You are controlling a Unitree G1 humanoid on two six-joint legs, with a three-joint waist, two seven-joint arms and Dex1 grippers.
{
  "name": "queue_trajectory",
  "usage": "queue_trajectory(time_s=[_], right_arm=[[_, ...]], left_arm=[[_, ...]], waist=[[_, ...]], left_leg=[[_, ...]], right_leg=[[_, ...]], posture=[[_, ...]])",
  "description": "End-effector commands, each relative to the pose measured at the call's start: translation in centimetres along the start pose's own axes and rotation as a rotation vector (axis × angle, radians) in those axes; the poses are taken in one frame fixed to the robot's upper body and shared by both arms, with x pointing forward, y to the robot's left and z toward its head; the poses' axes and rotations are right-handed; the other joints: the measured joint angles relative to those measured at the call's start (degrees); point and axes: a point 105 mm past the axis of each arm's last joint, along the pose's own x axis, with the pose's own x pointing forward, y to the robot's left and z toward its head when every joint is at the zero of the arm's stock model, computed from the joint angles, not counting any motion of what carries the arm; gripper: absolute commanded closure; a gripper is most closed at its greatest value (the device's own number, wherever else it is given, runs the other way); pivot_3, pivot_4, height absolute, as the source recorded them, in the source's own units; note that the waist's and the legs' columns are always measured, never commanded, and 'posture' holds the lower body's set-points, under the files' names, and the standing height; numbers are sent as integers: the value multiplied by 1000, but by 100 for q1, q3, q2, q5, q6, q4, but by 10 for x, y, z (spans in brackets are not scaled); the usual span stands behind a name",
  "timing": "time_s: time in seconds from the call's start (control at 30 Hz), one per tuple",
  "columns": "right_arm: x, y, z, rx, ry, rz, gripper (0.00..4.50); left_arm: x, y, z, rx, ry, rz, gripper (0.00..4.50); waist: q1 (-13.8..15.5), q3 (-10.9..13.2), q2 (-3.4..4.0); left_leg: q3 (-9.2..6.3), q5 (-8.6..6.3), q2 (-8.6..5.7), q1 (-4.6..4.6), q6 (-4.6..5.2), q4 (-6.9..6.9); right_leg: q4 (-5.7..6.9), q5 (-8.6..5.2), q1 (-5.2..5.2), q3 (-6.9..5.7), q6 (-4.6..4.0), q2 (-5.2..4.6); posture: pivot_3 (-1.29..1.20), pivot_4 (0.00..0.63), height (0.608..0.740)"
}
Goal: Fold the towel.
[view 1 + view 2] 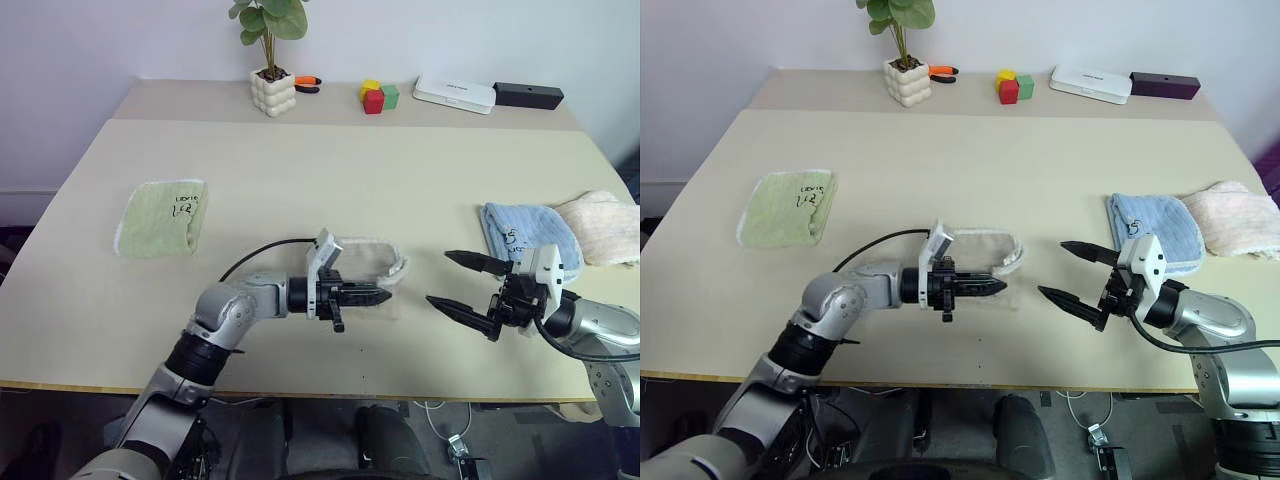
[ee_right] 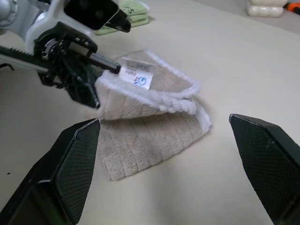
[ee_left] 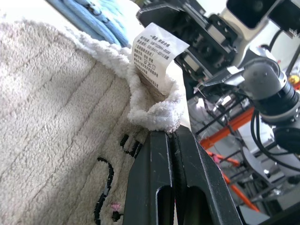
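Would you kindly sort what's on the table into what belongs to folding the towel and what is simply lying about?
In the job:
beige towel
left claw, shut on its edge
right claw, open

Lying about:
green towel
blue towel
cream towel
potted plant
coloured blocks

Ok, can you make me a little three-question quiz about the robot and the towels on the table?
1. True or false: the left gripper is shut on an edge of the beige towel.
2. The right gripper is: A) open, holding nothing, B) shut on the blue towel, C) holding the plant.
3. Fill in: the towel lying alone on the robot's left is ____.

Key: 1 true; 2 A; 3 green.
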Motion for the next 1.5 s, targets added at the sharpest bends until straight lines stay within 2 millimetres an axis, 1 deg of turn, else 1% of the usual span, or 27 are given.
queue_trajectory(time_s=[0.03, 0.07, 0.1, 0.13, 0.23, 0.33, 0.37, 0.4, 0.5, 0.6, 0.63, 0.67, 0.73, 0.77, 0.83, 0.87, 0.9, 0.97, 1.07, 1.1, 1.17, 1.23, 1.3, 1.33, 1.37, 1.43, 1.5], right_arm=[[1, 1, 10, -47, -27, -4, 0], [2, 0, 10, -49, -27, -4, 0], [3, 0, 11, -50, -28, -3, 0], [3, 0, 11, -50, -29, -3, 0], [5, -2, 11, -53, -31, -1, 0], [10, -4, 14, -54, -43, 5, 0], [12, -6, 17, -55, -54, -2, 0], [15, -9, 21, -50, -69, -14, 0], [25, -23, 41, 21, -183, -73, 0], [42, -27, 57, 43, -283, -107, 0], [49, -27, 62, 51, -322, -125, 0], [61, -24, 67, 58, -358, -141, 251], [74, -18, 73, 78, -397, -150, 870], [80, -16, 74, 76, -404, -173, 1366], [89, -20, 74, 64, -417, -272, 2387], [92, -23, 73, 72, -422, -320, 2916], [98, -21, 72, 86, -427, -348, 3435], [105, -17, 71, 98, -430, -377, 4478], [112, -20, 63, 148, -416, -463, 4478], [116, -20, 55, 180, -388, -506, 4478], [120, -20, 46, 208, -356, -551, 4478], [129, -8, 37, 183, -293, -583, 4478], [134, 0, 37, 190, -291, -582, 4478], [134, 2, 38, 202, -298, -582, 4478], [135, 3, 33, 205, -276, -591, 4478], [134, 6, 18, 198, -202, -614, 4478], [130, 8, 7, 194, -167, -630, 4478]], left_arm=[[6, 2, -3, 23, 36, 10, 4461], [6, 1, -3, 13, 32, 7, 3934], [6, 3, -3, 20, 32, 21, 3688], [5, 5, -4, 28, 38, 35, 3247], [5, 8, -5, 40, 42, 58, 1754], [5, 6, 0, 58, 14, 56, 292], [3, 2, 3, 89, 12, 45, 42], [1, -1, 6, 122, 5, 35, 42], [-9, -12, 24, 186, -38, 4, 42], [-19, -15, 54, 264, -137, 50, 42], [-23, -16, 61, 261, -168, 59, 42], [-29, -12, 69, 257, -217, 96, 275], [-37, -6, 77, 229, -290, 143, 922], [-43, -1, 80, 193, -329, 178, 1423], [-55, 12, 81, 172, -391, 279, 2441], [-60, 18, 79, 152, -408, 325, 2952], [-64, 29, 74, 148, -412, 399, 3507], [-69, 41, 68, 132, -423, 476, 4490], [-72, 55, 67, 95, -465, 569, 4490], [-71, 59, 69, 94, -475, 596, 4490], [-69, 61, 71, 99, -484, 618, 4490], [-64, 62, 72, 104, -488, 632, 4490], [-60, 63, 71, 125, -483, 649, 4490], [-59, 63, 71, 129, -483, 657, 4490], [-58, 65, 69, 108, -486, 664, 4490], [-54, 68, 63, 81, -480, 674, 4490], [-49, 70, 56, 71, -457, 677, 4490]], waist=[[-1, 0, 0], [-2, 0, 0], [-2, 0, 0], [-3, 0, 0], [-2, 0, 0], [-4, 0, 0], [-4, 0, 0], [-6, 0, 0], [-24, 0, 0], [-12, 0, 0], [-6, 0, 0], [-8, -1, 1], [-13, -2, 3], [-8, -2, 3], [-9, -2, 3], [-9, -2, 3], [-9, -2, 3], [-9, -2, 3], [4, -2, 2], [1, -2, 2], [-6, -2, 2], [-12, -3, 2], [-16, -3, 3], [-18, -3, 3], [-20, -3, 3], [-17, -3, 2], [-6, -5, 0]], left_leg=[[0, 0, 0, 0, 0, 0], [0, 0, 0, 0, 0, 1], [0, 0, 0, 0, 0, 2], [-1, 0, 0, 0, 0, 2], [-2, 0, 0, 1, 0, 2], [-2, 0, 0, 1, 0, 5], [-2, 0, 0, 1, 0, 7], [-2, 1, 0, 2, 0, 9], [-2, 4, 1, 3, -5, 15], [-13, 15, 5, 2, -24, 11], [-20, 16, 6, 2, -26, 12], [-25, 17, 7, 1, -27, 11], [-27, 18, 8, 2, -28, 9], [-27, 18, 7, 2, -28, 5], [-28, 18, 7, -1, -28, 3], [-28, 18, 7, -2, -28, 4], [-27, 18, 7, -2, -29, 4], [-27, 20, 7, -1, -31, 4], [-27, 22, 6, -1, -34, 7], [-27, 22, 6, -2, -34, 8], [-27, 22, 6, -1, -34, 9], [-26, 22, 6, -1, -35, 4], [-26, 23, 6, -1, -35, 1], [-26, 23, 6, -1, -36, 0], [-26, 24, 7, -1, -37, 0], [-26, 24, 7, -1, -38, 2], [-27, 24, 6, 0, -37, 4]], right_leg=[[0, 0, 0, 0, 0, 0], [1, 0, 0, 0, 0, 0], [1, 0, 0, 0, 1, 0], [2, 1, 0, 0, 2, 1], [5, 1, 0, 0, 3, 1], [11, 2, 0, 0, 5, 1], [14, 2, 0, 0, 5, 1], [18, 2, 0, 0, 5, 1], [51, -1, -13, 6, 11, 1], [64, 0, -24, 6, 12, 11], [66, 0, -24, 6, 11, 16], [66, 0, -23, 5, 12, 20], [68, 1, -24, 5, 14, 22], [68, 3, -26, 6, 19, 22], [69, 0, -28, 5, 24, 22], [69, 0, -29, 5, 25, 21], [71, 1, -30, 6, 25, 21], [75, 1, -30, 6, 25, 21], [80, 1, -31, 5, 25, 22], [80, 1, -30, 5, 25, 22], [81, 1, -31, 5, 25, 22], [81, 1, -34, 5, 25, 22], [81, 1, -36, 5, 25, 22], [81, 1, -38, 5, 25, 23], [81, 1, -38, 6, 25, 23], [82, 1, -36, 6, 25, 23], [82, 1, -33, 5, 25, 23]], posture=[[0, 150, 740], [0, 150, 740], [0, 150, 740], [0, 150, 740], [0, 150, 740], [0, 150, 740], [0, 150, 740], [0, 150, 740], [0, 150, 740], [0, 150, 740], [0, 150, 740], [0, 150, 740], [0, 150, 740], [0, 150, 740], [0, 150, 740], [0, 150, 740], [0, 150, 740], [0, 150, 740], [0, 150, 740], [0, 150, 740], [0, 150, 740], [0, 150, 740], [0, 150, 740], [0, 150, 740], [0, 150, 740], [0, 150, 740], [0, 150, 740]])
